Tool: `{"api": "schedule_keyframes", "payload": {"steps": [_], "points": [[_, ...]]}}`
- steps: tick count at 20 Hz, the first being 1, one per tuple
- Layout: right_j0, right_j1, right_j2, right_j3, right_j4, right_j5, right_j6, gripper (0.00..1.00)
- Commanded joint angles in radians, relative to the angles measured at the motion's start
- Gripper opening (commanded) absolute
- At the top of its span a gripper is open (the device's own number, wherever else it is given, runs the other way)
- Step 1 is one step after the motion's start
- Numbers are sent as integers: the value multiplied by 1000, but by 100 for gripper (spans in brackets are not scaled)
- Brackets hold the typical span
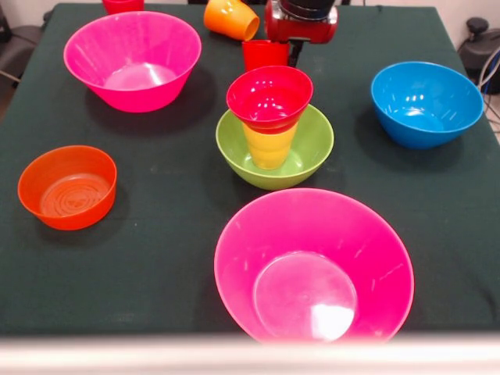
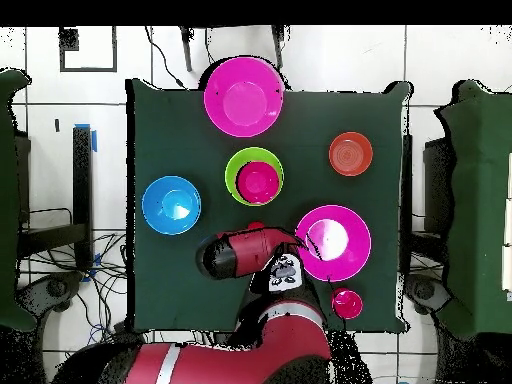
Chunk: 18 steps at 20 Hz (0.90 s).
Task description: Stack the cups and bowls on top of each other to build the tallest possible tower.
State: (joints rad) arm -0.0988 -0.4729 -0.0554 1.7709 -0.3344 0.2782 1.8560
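At the table's centre the tower stands: a small glossy red plastic bowl (image 1: 269, 95) perched on a tapered yellow plastic cup (image 1: 269, 144) inside a lime-green plastic bowl (image 1: 275, 148). Just behind it a red plastic cup (image 1: 265, 54) sits below the robot's red-and-black gripper (image 1: 301, 20), whose grip cannot be told. Adding that cup likely calls for a centred, gentle placement, since the top bowl looks tippy.

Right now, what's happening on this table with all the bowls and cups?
A red and black robot arm is building a tower mid-table: a yellow cup stands in the lime-green bowl, with a small red bowl on top. The arm's head hangs behind it, above a red cup; its grip isn't visible. Two pink bowls, a blue bowl and an orange bowl sit loose.
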Motion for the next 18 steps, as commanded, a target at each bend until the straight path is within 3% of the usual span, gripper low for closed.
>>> {"api": "schedule_keyframes", "payload": {"steps": [1, 7, 18], "points": [[21, 65, 75, -42, -14, -12, 72, 0], [-10, -30, 119, 26, 30, 163, 24, 0], [-14, -58, 127, 15, 56, 300, 15, 0]]}}
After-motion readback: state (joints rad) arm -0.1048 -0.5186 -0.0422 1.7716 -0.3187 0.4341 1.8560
